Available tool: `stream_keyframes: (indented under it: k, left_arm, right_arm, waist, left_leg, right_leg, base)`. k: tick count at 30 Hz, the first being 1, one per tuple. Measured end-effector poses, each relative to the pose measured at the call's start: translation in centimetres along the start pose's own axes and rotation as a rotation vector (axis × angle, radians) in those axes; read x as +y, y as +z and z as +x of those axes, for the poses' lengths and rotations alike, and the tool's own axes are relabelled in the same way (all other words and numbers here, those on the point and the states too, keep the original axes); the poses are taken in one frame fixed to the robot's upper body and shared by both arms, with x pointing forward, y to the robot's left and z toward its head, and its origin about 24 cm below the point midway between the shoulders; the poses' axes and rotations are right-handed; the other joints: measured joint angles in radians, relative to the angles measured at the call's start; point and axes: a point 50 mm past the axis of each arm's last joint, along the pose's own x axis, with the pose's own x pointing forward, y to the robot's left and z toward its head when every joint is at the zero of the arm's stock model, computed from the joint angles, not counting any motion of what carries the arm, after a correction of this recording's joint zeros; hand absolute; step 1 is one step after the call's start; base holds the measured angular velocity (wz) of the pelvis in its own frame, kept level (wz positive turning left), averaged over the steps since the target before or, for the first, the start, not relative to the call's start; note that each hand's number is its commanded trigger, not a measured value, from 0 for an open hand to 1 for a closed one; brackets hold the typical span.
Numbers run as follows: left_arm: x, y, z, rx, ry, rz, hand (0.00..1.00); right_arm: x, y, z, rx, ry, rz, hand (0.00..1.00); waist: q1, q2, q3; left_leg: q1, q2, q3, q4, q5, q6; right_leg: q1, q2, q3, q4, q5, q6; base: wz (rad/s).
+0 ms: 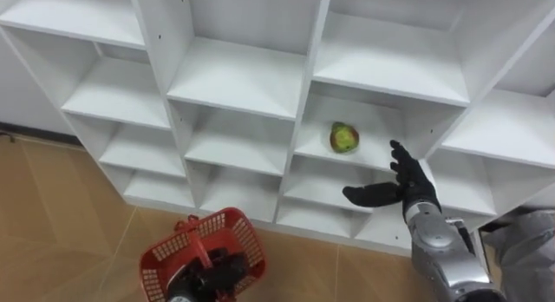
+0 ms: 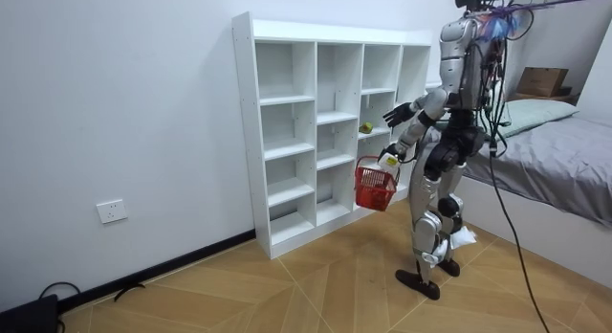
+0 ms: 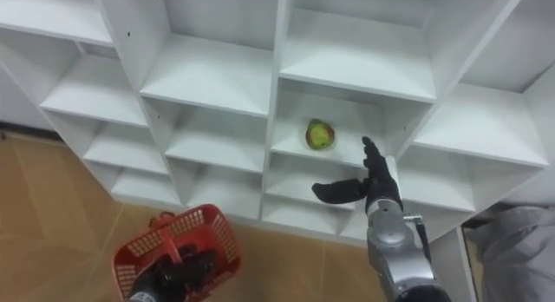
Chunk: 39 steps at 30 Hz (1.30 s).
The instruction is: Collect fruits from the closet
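The right arm reaches forward and up toward the white closet. Its right hand is released, fingers spread and straight, thumb stretched out to the left, grasping nothing. It hovers in front of the shelf edge, just right of and nearer than the fruit, without touching it. The fruit, a greenish-yellow piece with a reddish patch, sits alone on a shelf in the third column from the left, near the middle of its compartment.

Low on the left, the left hand is clenched round the handle of a red mesh basket, hanging over the wooden floor. In the room view the robot stands upright facing the closet, a bed behind it.
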Motion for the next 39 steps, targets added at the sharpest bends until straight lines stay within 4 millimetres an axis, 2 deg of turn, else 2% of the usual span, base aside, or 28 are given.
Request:
stream_keyframes:
  k: [1, 3, 6, 9, 14, 16, 24, 34, 39]
  left_arm:
    - [0.0, 0.1, 0.1, 0.0, 0.005, 0.002, 1.0]
    - [0.0, 0.6, 0.5, -0.009, 0.016, 0.009, 1.0]
    - [-0.2, 1.3, 0.8, -0.037, 0.019, 0.014, 1.0]
    - [-0.5, 1.7, 0.9, -0.052, 0.014, 0.016, 1.0]
    - [-0.7, 2.1, 1.1, -0.062, 0.011, 0.018, 1.0]
    - [-0.8, 2.2, 1.1, -0.065, 0.008, 0.017, 1.0]
    - [-0.8, 2.0, 1.2, -0.06, 0.015, 0.014, 1.0]
    - [-0.9, 2.2, 1.3, -0.061, 0.019, 0.023, 1.0]
    - [-1.6, 2.0, 1.5, -0.062, 0.009, 0.012, 1.0]
  right_arm:
    - [0.0, 0.1, 0.2, 0.005, -0.009, -0.001, 0.0]
    - [-0.4, 0.7, 1.0, 0.017, -0.048, -0.002, 0.0]
    - [-0.6, 1.9, 1.5, -0.011, -0.086, 0.019, 0.0]
    - [-0.7, 2.6, 1.6, -0.036, -0.11, 0.04, 0.0]
    - [-0.8, 2.6, 1.7, -0.033, -0.131, 0.036, 0.0]
    - [-0.9, 2.5, 1.8, -0.02, -0.139, 0.03, 0.0]
    - [-1.4, 5.4, 2.5, -0.088, -0.172, 0.048, 0.0]
    - [-1.4, 6.5, 2.6, -0.122, -0.178, 0.057, 0.0]
    - [-1.3, 6.7, 2.6, -0.141, -0.176, 0.065, 0.0]
  waist:
    - [0.003, -0.001, 0.0019]
    - [0.007, -0.007, 0.0109]
    - [0.014, -0.019, 0.0174]
    - [0.014, -0.026, 0.019]
    - [0.02, -0.036, 0.0239]
    - [0.016, -0.037, 0.0245]
    - [0.018, -0.04, 0.0254]
    - [0.021, -0.039, 0.0256]
    - [0.024, -0.038, 0.0263]
  left_leg:
    - [-0.004, 0.0, 0.001, 0.003, 0.0, 0.0]
    - [-0.013, 0.001, -0.001, 0.006, 0.0, 0.0]
    - [-0.054, 0.004, -0.002, 0.021, 0.0, 0.0]
    - [-0.097, 0.006, -0.011, 0.039, 0.0, 0.0]
    - [-0.134, 0.014, -0.013, 0.052, 0.0, 0.0]
    - [-0.145, 0.014, -0.016, 0.059, 0.0, 0.0]
    - [-0.187, 0.016, -0.014, 0.068, 0.001, 0.0]
    - [-0.208, 0.015, -0.015, 0.07, 0.001, 0.0]
    - [-0.22, 0.014, -0.014, 0.074, 0.001, 0.0]
  right_leg:
    - [-0.002, 0.0, 0.0, 0.0, 0.0, 0.0]
    - [-0.006, 0.001, -0.002, -0.002, 0.001, -0.001]
    - [-0.047, 0.001, -0.003, 0.011, 0.003, -0.005]
    - [-0.078, 0.002, -0.01, 0.013, 0.01, -0.007]
    - [-0.109, 0.004, -0.016, 0.014, 0.016, -0.01]
    - [-0.114, 0.002, -0.028, 0.014, 0.016, -0.01]
    - [-0.161, 0.001, -0.029, 0.029, 0.017, -0.012]
    - [-0.181, 0.002, -0.029, 0.03, 0.017, -0.012]
    - [-0.192, 0.001, -0.027, 0.031, 0.018, -0.013]
  base:
    - [0.0]
    - [0.02]
    - [0.0]
    - [0.04]
    - [0.02]
    - [0.07]
    - [-0.01]
    - [0.0]
    - [0.0]
